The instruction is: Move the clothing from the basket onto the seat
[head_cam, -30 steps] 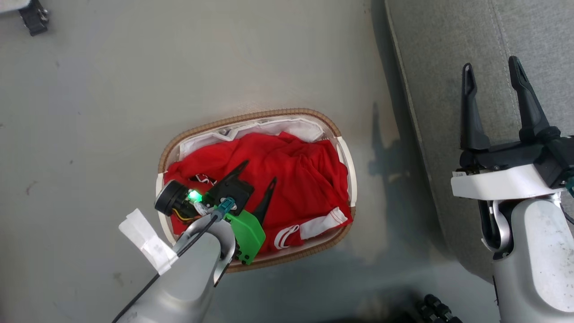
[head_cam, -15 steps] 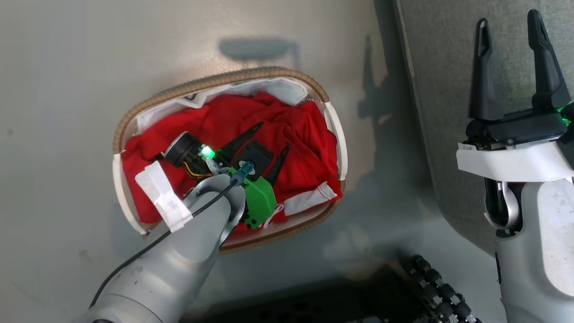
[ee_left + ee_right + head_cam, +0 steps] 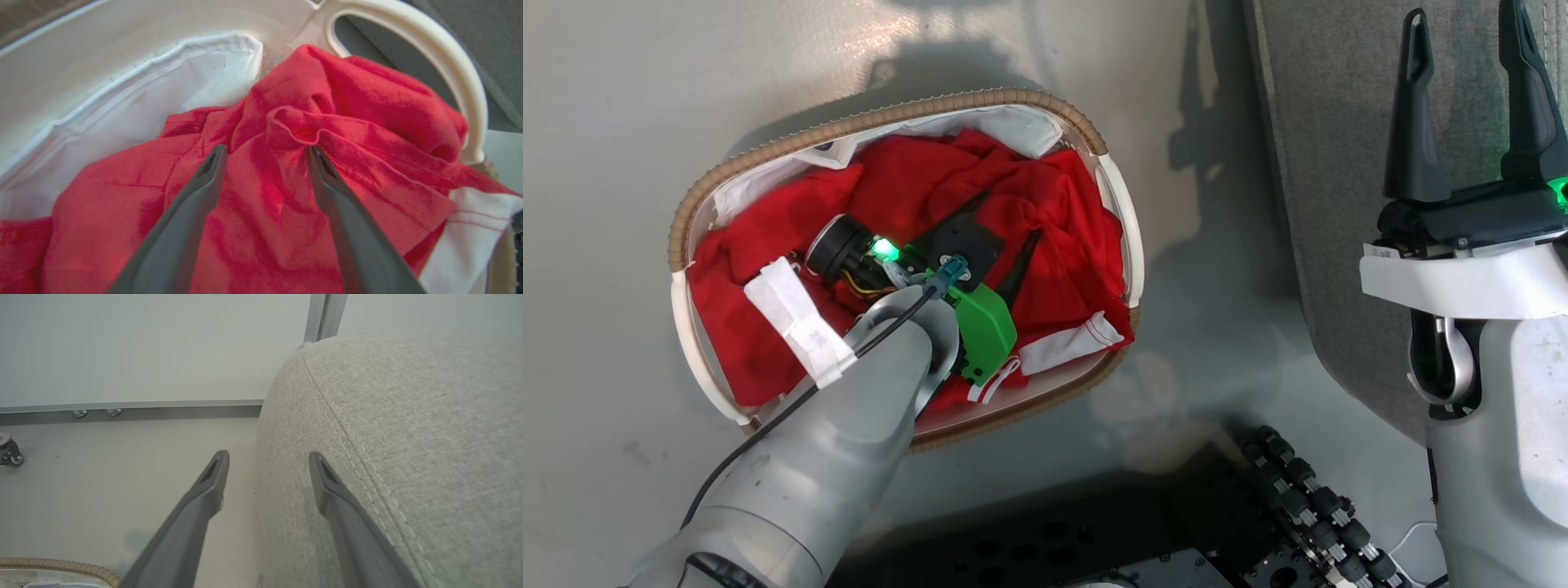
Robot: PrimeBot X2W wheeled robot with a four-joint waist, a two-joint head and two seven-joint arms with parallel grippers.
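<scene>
Left gripper (image 3: 266, 150) open, tips against a fold of red clothing (image 3: 286, 212) in the basket (image 3: 890, 114), right gripper (image 3: 268, 454) open over the seat's (image 3: 408, 416) left edge

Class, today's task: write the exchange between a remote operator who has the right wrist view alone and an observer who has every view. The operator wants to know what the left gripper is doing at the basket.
Operator: Where is the left gripper?
Observer: The left gripper is down inside the basket, right at the red clothing.
Operator: Has it gripped anything?
Observer: No. Its fingers are apart, one on either side of a raised fold in the cloth.
</scene>
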